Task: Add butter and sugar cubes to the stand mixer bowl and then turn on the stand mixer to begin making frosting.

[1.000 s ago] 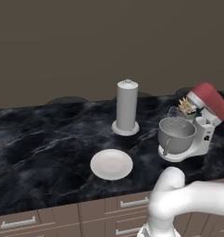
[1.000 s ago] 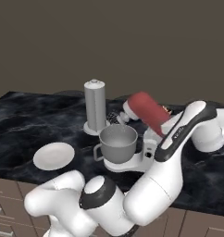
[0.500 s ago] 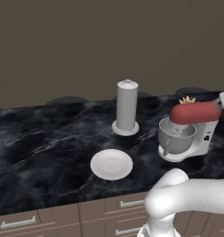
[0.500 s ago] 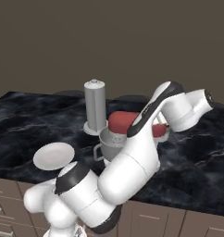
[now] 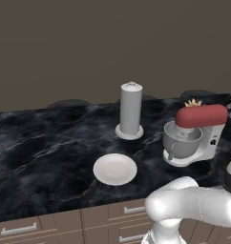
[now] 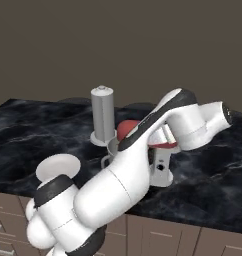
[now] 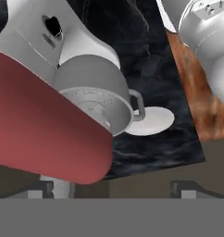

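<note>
Stand mixer head sits lowered over its bowl, ready for switching on; fingers spread wide, holding nothing

Robot arm hides most of stand mixer in right base view. Red mixer head covers part of stand mixer bowl interior in hand view; contents indiscernible.

Kitchen: marble counter, drawers, stand mixer.

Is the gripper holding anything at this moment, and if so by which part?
Nothing is held. The gripper is open and empty, with the stand mixer's red head just ahead of it.
</note>
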Tool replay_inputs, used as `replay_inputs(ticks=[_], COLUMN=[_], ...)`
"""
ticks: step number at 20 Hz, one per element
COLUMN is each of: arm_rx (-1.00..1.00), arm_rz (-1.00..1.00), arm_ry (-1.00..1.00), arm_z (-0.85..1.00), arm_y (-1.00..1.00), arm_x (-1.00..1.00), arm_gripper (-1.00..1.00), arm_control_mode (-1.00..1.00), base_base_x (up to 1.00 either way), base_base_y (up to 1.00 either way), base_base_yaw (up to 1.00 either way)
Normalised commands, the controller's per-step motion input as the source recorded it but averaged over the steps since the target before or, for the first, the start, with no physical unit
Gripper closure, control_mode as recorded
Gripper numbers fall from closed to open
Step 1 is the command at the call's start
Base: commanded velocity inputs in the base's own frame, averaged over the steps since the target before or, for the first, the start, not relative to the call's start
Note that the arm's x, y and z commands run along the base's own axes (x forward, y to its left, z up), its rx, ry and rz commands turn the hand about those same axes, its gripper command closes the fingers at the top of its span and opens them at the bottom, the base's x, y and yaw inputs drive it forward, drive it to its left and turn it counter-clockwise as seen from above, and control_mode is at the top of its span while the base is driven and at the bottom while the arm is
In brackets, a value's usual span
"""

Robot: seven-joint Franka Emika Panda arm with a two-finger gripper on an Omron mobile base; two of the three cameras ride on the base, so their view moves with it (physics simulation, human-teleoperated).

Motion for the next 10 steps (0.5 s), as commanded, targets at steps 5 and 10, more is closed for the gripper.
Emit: replay_inputs(ticks=[5,10], arm_rx=[0.00,0.00], arm_rz=[-0.03,-0.04], arm_ry=[-0.35,-0.33], arm_z=[-0.05,-0.27], arm_y=[0.15,0.28], arm_x=[-1.00,-0.67], arm_gripper=[-1.00,-1.00], arm_control_mode=[-1.00,-1.00], base_base_x=[0.00,0.00], base_base_y=[0.00,0.00], base_base_yaw=[0.00,0.00])
